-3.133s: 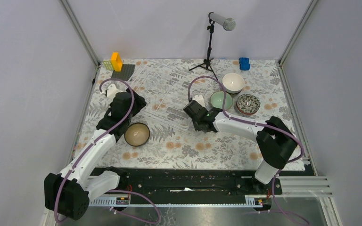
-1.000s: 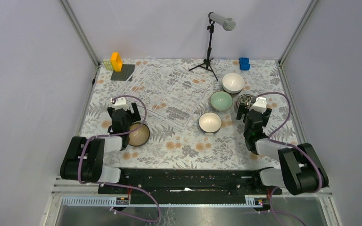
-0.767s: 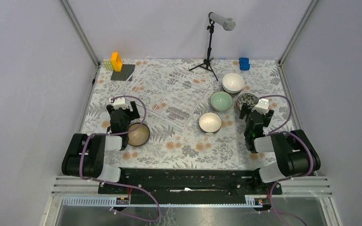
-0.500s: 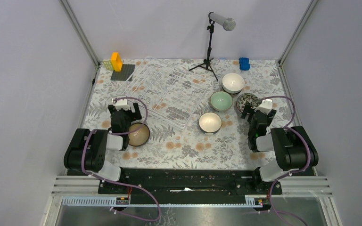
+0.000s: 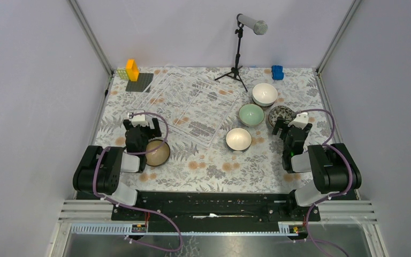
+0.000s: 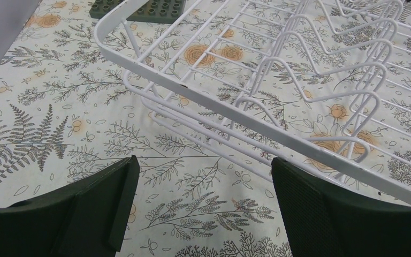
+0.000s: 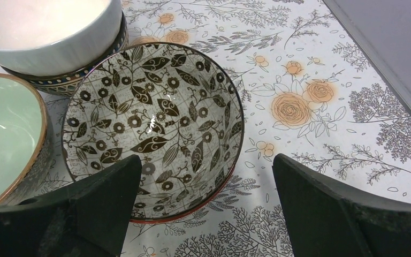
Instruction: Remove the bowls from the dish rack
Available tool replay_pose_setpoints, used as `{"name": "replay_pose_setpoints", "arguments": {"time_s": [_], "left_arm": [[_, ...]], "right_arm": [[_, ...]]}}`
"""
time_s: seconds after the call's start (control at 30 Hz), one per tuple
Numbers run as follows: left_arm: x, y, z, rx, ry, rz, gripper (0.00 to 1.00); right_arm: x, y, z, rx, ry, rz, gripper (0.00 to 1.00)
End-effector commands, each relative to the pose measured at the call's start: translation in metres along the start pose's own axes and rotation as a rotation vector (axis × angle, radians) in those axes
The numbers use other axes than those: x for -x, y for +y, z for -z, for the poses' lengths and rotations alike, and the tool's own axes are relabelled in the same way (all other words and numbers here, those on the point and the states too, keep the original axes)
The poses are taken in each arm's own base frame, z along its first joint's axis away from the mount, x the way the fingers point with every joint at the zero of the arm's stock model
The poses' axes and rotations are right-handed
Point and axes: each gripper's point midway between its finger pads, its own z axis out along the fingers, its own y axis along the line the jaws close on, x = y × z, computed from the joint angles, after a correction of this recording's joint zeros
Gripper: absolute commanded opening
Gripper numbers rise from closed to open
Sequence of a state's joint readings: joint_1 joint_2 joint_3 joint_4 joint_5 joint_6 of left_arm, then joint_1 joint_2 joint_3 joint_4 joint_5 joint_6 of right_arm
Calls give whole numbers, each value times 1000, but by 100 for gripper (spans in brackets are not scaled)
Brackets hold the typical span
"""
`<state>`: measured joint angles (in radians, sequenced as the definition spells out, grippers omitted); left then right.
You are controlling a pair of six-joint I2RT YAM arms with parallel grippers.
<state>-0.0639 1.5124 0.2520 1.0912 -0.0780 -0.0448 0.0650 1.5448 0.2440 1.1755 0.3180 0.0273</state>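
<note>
A mic stand (image 5: 239, 59), a blue block (image 5: 277, 72), an orange block (image 5: 132, 69) and a black mat (image 5: 140, 81) are seen at the far side of the table (image 5: 214, 171). The rack (image 5: 192, 101) is set in the middle. A brown bowl (image 5: 157, 152) and a cream bowl (image 5: 238, 139) are placed near it on the table. The left fingers (image 6: 85, 214) are spread wide and hold nothing, with the rack's edge just ahead. The right fingers (image 7: 342, 214) are spread wide before a patterned bowl (image 7: 155, 128). Beside it are a green bowl (image 7: 5, 139) and a white bowl (image 7: 48, 27), which is stacked in a dark-rimmed bowl (image 7: 64, 81).

Left hand (image 6: 200, 201) and right hand (image 7: 206, 201) hover low, both gaping wide.
</note>
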Motion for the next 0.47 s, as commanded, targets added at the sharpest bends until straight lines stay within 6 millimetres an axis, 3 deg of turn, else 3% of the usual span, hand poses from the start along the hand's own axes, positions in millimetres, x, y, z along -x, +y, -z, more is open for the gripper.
{"name": "replay_pose_setpoints", "arguments": {"time_s": [0.0,0.43], "left_arm": [[19,-3,-2,-20,-80,1,99],[19,-3,-3,-25,-74,6,99]], "right_arm": [[13,3,-2,18,-55,-10,100],[13,3,-2,18,-55,-11,100]]}}
